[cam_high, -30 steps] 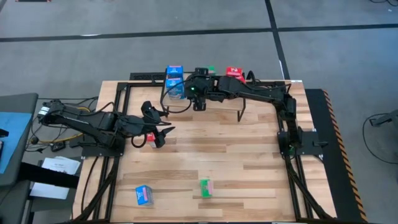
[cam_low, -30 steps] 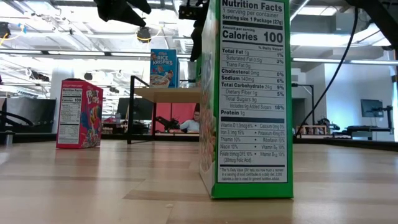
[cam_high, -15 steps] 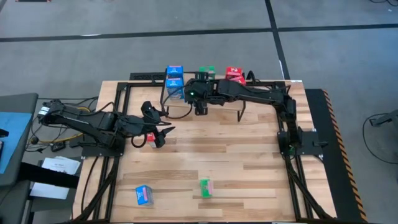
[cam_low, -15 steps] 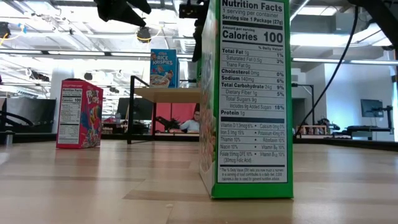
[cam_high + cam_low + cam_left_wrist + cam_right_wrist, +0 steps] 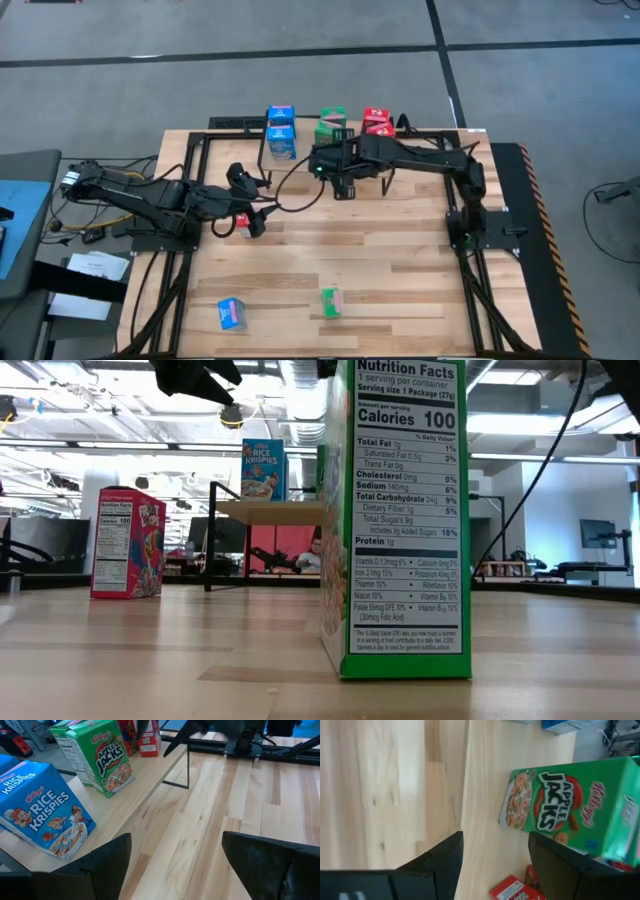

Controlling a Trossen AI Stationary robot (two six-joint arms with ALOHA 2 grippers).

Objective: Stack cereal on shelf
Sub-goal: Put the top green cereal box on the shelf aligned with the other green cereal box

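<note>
the right gripper (image 5: 345, 190) hangs in front of the shelf (image 5: 305, 160), just off its near edge, fingers spread with nothing between them. in its wrist view the green apple jacks box (image 5: 570, 807) stands on the shelf plank straight ahead of the fingers (image 5: 440, 860), apart from them, with red boxes (image 5: 512, 890) beside it. from above, the same green box (image 5: 331, 127) stands at the middle of the shelf's back, a pair of blue boxes (image 5: 281, 130), one behind the other, on one side and red boxes (image 5: 377, 121) on the other.

the left gripper (image 5: 262, 215) is well above the left part of the table, fingers wide apart. a red box (image 5: 242, 222) stands on the table below it, clear of its fingers. its wrist camera looks across bare planks toward the shelf, where a rice krispies box (image 5: 42, 815) and an apple jacks box (image 5: 97, 757) stand.

toward the front of the table, well away from both grippers, stand a lone blue box (image 5: 231, 314) and a lone green box (image 5: 331, 301).
</note>
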